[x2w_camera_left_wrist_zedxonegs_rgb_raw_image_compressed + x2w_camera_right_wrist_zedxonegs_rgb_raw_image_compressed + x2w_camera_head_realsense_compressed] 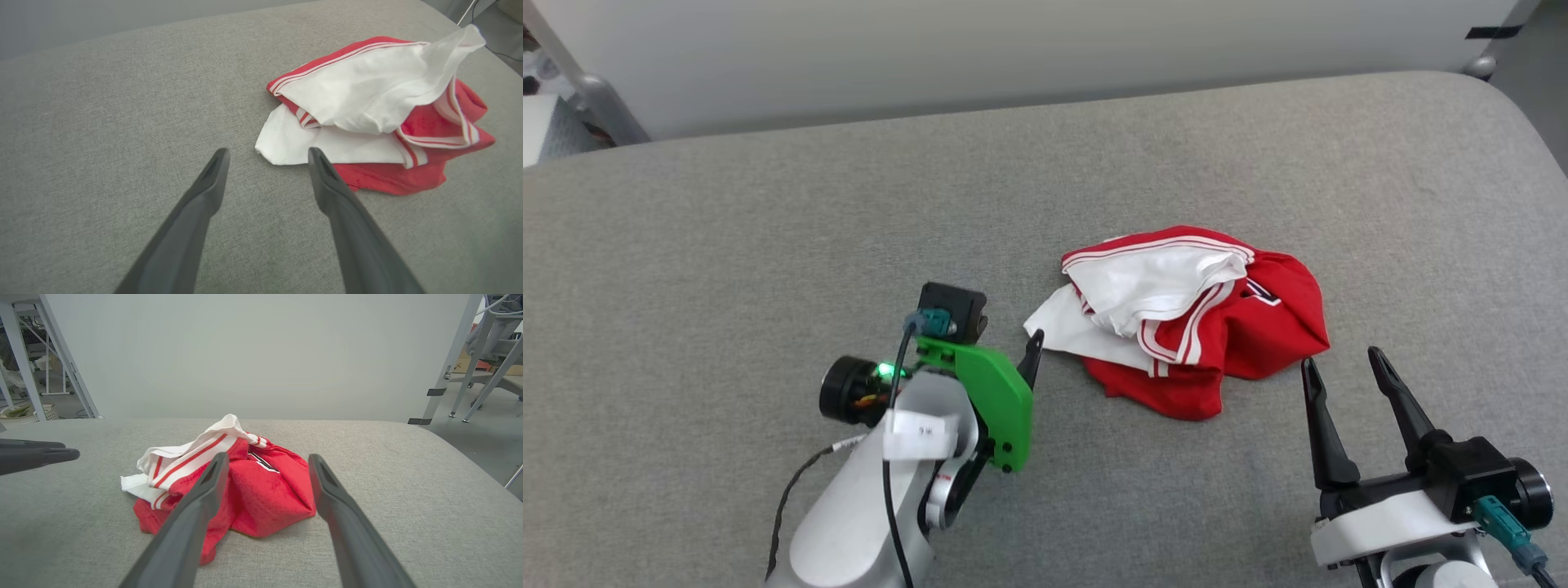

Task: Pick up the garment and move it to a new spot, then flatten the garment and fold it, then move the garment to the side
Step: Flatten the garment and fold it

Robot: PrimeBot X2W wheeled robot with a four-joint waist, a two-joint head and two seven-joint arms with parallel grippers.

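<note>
My left hand [268, 152] hangs open, its tips just beside the white corner of the garment [1192, 318], which lies crumpled in a heap on the padded grey desk [768, 245], right of centre. My right hand [1341, 358] is open too, just short of the red folds on the near side. For a clean lift I'd pinch the white corner with the left, bite one thick red fold with the right, then raise both together.

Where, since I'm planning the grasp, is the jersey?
Head view: the jersey lies crumpled on the grey cushion, right of centre, between the left gripper and the right gripper.
</note>
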